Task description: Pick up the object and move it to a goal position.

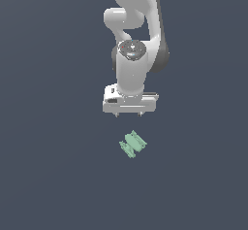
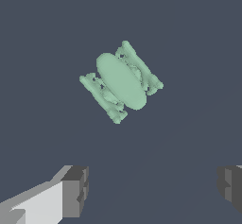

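The object (image 1: 133, 144) is a small pale mint-green piece with ridged, notched sides, lying on the dark floor. In the exterior view it lies just below my white gripper (image 1: 129, 115), a short gap apart. The wrist view shows the object (image 2: 121, 81) turned diagonally, with a smooth oval middle and ridged rails on both sides. My gripper (image 2: 153, 190) is open. Its two grey fingertips (image 2: 75, 190) stand wide apart with nothing between them, and the object lies beyond them.
The white arm (image 1: 135, 25) rises above the gripper in the exterior view. Around the object there is only plain dark grey floor (image 1: 58, 166).
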Action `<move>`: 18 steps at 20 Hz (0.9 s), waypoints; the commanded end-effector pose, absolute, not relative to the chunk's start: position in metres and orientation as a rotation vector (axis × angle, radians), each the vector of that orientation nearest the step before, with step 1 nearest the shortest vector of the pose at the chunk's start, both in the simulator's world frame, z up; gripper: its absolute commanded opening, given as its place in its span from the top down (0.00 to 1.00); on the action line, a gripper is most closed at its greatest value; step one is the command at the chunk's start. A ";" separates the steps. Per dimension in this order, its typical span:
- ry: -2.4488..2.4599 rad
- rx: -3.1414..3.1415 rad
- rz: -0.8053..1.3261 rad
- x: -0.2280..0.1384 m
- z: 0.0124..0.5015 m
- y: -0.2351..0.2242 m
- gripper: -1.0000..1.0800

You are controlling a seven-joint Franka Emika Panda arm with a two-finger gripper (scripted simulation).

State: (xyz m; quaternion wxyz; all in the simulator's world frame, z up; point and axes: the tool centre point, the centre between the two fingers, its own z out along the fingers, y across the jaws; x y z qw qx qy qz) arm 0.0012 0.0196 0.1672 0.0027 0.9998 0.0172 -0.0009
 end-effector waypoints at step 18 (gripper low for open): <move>0.132 3.135 -0.062 -0.008 0.163 0.043 0.04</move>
